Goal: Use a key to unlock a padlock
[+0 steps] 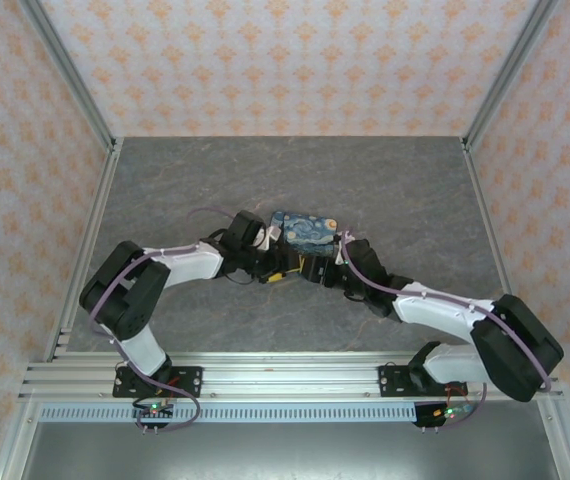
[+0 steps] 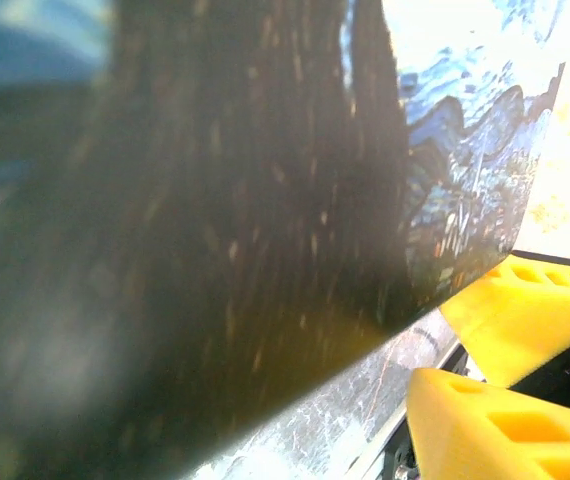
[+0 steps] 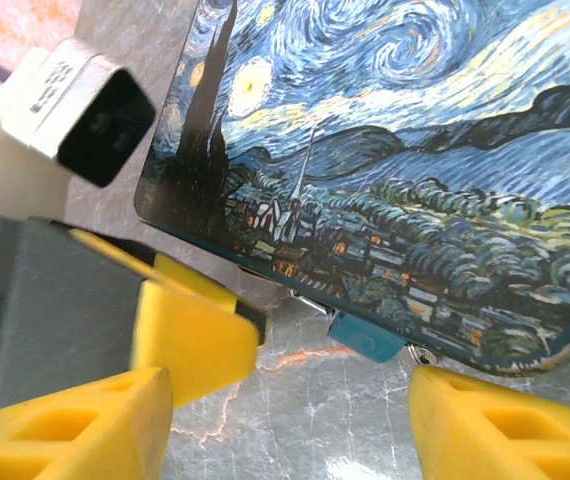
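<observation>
Bright, even light; box [image 2: 465, 190] blurred close-up, glare top right.

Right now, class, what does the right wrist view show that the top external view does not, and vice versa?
Right wrist: the key, its small bluish head at the edge of the box, and the right hand with yellow fingers spread apart. Top external: left arm and right arm meeting over the table, patterned walls around. Shared: the starry-night box.
</observation>
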Robot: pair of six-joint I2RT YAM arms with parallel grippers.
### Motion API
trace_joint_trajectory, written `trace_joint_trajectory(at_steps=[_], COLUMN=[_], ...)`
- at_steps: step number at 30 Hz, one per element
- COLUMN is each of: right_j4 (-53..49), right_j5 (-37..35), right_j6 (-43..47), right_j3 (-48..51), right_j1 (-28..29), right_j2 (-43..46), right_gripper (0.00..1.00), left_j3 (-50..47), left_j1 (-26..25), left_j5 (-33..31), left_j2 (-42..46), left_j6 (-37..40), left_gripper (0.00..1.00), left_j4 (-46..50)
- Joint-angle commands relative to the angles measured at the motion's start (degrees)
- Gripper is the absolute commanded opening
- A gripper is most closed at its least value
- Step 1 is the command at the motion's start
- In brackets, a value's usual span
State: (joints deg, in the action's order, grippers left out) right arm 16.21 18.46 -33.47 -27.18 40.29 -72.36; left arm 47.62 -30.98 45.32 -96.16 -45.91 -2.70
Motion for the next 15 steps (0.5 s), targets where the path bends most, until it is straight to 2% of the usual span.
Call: trace_joint_trajectory(at_steps=[1, 7, 15], right_j4=[3.4, 2.8, 0.6], right_j5=[-1.9, -3.6, -1.4], right_j6=[-2.5, -0.5, 2.9], right_j3=[0.1, -3.3, -10.2], right_j1=[-0.3, -2.0, -6.7], right_j2=[-1.9, -6.5, -11.7], right_gripper=[0.64, 0.64, 0.64], left_j3=[-0.4, 1.8, 7.7], left_j1=[-0.4, 0.3, 2.2], left_j5=[-0.2, -5.3, -13.6], left_j2=[5.5, 10.4, 10.8], left_j6=[1.6, 3.9, 6.2], left_gripper=[0.69, 0.79, 0.83], left_j4=[2.7, 9.1, 17.7])
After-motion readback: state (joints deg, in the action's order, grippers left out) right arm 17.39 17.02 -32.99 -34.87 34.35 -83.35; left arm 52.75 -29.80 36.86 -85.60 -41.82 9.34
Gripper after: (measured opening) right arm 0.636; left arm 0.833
